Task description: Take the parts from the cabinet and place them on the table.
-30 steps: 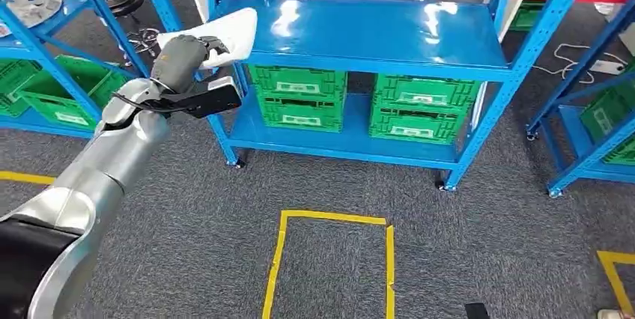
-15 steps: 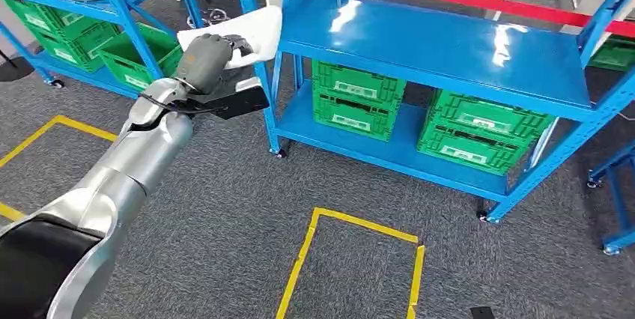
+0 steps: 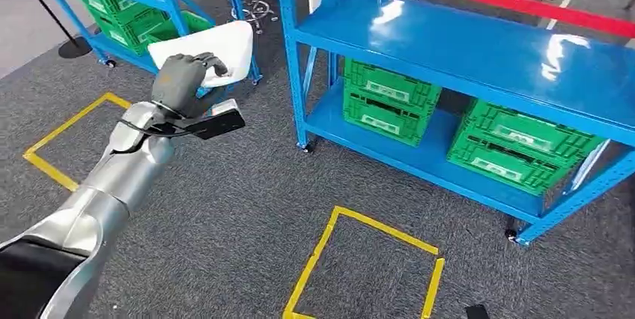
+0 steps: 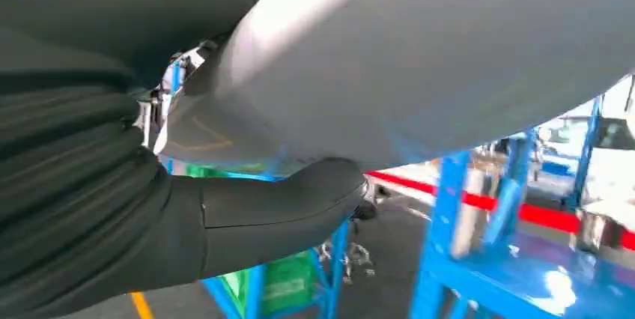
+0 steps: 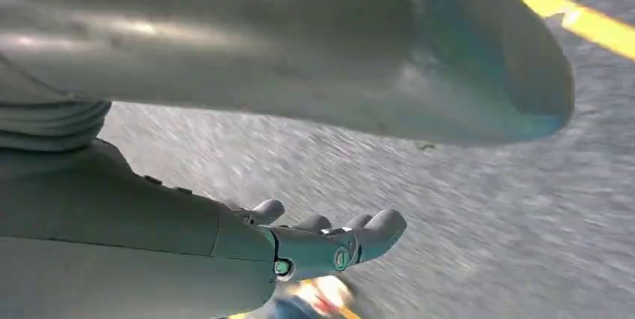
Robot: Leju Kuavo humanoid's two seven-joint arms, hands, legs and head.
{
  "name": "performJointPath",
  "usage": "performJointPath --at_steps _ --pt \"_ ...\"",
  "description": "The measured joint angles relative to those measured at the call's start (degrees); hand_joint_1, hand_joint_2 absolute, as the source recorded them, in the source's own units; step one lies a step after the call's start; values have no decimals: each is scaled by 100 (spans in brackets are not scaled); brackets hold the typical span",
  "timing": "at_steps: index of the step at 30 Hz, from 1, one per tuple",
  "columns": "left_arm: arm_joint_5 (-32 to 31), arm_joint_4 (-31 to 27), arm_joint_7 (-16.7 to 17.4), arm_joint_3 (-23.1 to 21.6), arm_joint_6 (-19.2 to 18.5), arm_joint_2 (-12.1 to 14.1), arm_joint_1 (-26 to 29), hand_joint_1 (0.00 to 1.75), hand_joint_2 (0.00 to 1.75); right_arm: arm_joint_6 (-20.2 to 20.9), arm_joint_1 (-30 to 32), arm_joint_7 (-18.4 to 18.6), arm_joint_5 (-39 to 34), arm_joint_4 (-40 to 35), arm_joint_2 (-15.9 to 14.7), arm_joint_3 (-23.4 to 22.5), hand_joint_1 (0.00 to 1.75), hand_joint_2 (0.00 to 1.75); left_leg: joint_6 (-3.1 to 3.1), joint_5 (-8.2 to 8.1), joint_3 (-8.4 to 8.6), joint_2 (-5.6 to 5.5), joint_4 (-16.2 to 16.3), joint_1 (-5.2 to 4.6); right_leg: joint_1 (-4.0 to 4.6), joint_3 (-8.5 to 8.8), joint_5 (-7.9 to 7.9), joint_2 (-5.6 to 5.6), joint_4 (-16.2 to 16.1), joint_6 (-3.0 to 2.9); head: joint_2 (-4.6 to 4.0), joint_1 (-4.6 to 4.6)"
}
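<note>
Carrying step: left hand point(image 3: 182, 79) grasping flat white plastic part point(image 3: 212, 49); right hand point(image 5: 329, 248) hanging released. Next: setting down on blue metal shelf-table point(image 3: 479, 49).

White part point(image 3: 213, 48), flat, held aloft

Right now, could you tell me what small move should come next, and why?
Probably keep carrying: the left hand grips the white part out in front, over carpet, with the blue shelf off to its right. Turning further left, away from that shelf top, seems sensible before any release.
</note>
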Motion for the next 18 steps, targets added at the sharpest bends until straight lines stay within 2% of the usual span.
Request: performJointPath --at_steps 1,4,5,6,7,8,9,10,11,12,13,14,15,16,17,18 --pt "31 13 -49 0 11 44 -3 175 175 -11 4 -15 0 0 9 11 0 0 45 10 52 -38 -21 -33 31 0 -24 -67 0 38 0 7" --pt "99 92 -134 0 29 230 15 175 175 -18 -5 -61 2 0 26 50 0 0 115 40 12 -298 -35 -47 22 70 -33 -283 -50 115 0 2" --pt "142 107 -147 0 40 272 22 175 175 -18 -13 -74 0 0 44 53 0 0 170 100 71 -385 -125 27 27 53 -76 -289 -32 155 0 9" --pt "171 125 -184 2 57 276 19 175 175 -20 -21 -74 -2 0 46 55 0 0 183 116 85 -452 -156 27 -3 39 -151 34 80 177 0 7" --pt "204 151 -195 2 64 260 -7 175 175 -26 -13 -72 -7 2 52 57 0 0 223 131 79 -508 -153 41 -12 -105 -344 293 400 183 0 -4" --pt "221 188 -202 2 68 199 -8 175 175 -37 -1 -39 -20 2 52 57 0 0 239 132 75 -589 -153 42 -18 -310 -543 426 829 198 0 5" --pt "221 228 -186 2 63 136 -8 175 175 -55 9 -28 -35 2 50 57 0 0 246 131 73 -698 -151 41 -17 -538 -717 492 1284 212 0 13" --pt "221 276 -155 0 55 66 -9 175 175 -66 5 -18 -57 2 48 57 0 0 246 130 70 -798 -140 41 -13 -743 -801 521 1644 224 0 15" --pt "221 311 -116 0 44 27 -11 175 175 -81 -4 -15 -74 2 50 57 0 0 244 129 69 -886 -123 42 -14 -826 -733 527 1722 227 0 20" --pt "221 334 -81 0 42 -17 -26 175 175 -87 -7 -15 -83 2 50 57 0 0 237 124 69 -976 -104 46 -22 -761 -537 528 1511 228 0 18" --pt "232 358 -75 0 44 -56 -58 175 175 -90 -9 6 -114 2 48 57 0 0 221 114 66 -1063 -76 55 -31 -576 -259 551 1063 230 0 18" --pt "249 370 -73 0 53 -87 -90 175 175 -92 -6 39 -133 2 48 57 0 0 196 97 64 -1136 -41 68 -44 -325 -1 630 535 234 0 18" --pt "278 380 -75 0 64 -113 -126 175 175 -90 -3 61 -144 2 44 57 0 0 162 75 39 -1203 5 83 -84 -131 94 901 78 245 0 18" --pt "300 393 -73 0 79 -129 -160 175 175 -79 -4 81 -149 2 46 57 0 0 117 56 -14 -1275 43 51 -53 -89 27 1026 45 243 0 26" --pt "308 402 -79 0 81 -161 -174 175 175 -70 -8 96 -146 2 46 57 0 0 87 71 -39 -1317 32 64 -62 -91 49 907 47 187 0 22" --pt "322 413 -81 0 94 -146 -176 175 175 -61 -9 125 -155 2 46 55 0 0 51 94 -42 -1388 11 86 -28 -95 47 860 48 154 0 22"
